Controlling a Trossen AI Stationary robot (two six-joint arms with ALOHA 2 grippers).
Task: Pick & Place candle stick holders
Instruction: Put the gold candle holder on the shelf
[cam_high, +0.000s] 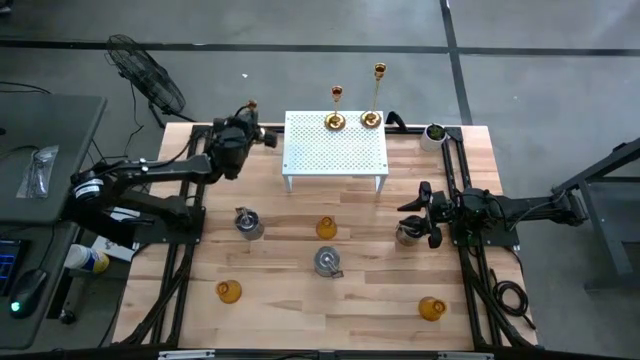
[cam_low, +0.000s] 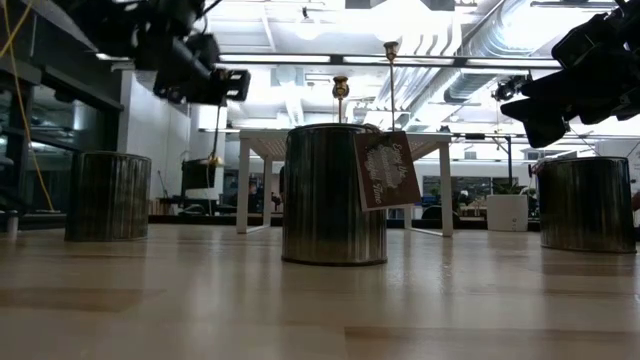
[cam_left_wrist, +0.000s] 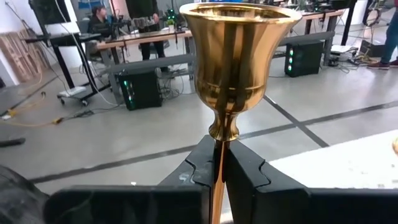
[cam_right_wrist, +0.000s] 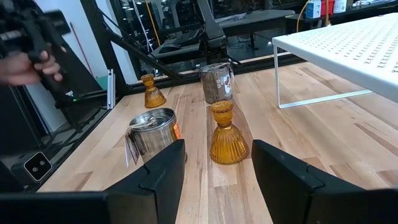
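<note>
From above, the left pincer (cam_high: 262, 137) sat in the upper left of the frame, just beside the white rack (cam_high: 335, 150), closed on a gold stick (cam_high: 252, 105). Two more gold sticks (cam_high: 336, 108) stood on the rack's far edge. At mid-right the right pincer (cam_high: 420, 215) hung partly open over a silver jar (cam_high: 407, 233). Two other silver jars (cam_high: 248, 224) and three amber glasses (cam_high: 326, 228) were scattered on the desk (cam_high: 280, 310).

The low view showed the centre jar (cam_low: 334, 193) carrying a brown hang tag (cam_low: 386, 170) with a pale pattern; no writing could be read.

In the left wrist view, the fingers (cam_left_wrist: 245, 171) pinched the thin stem under the gold cup (cam_left_wrist: 236, 62). It looked stiff, smooth metal, likely slippery and top-heavy, so a firm grip on the stem seemed best.

In the right wrist view the empty fingers (cam_right_wrist: 283, 171) framed an amber glass (cam_right_wrist: 227, 135), ribbed and probably fragile; its narrow neck looked the safest hold.
</note>
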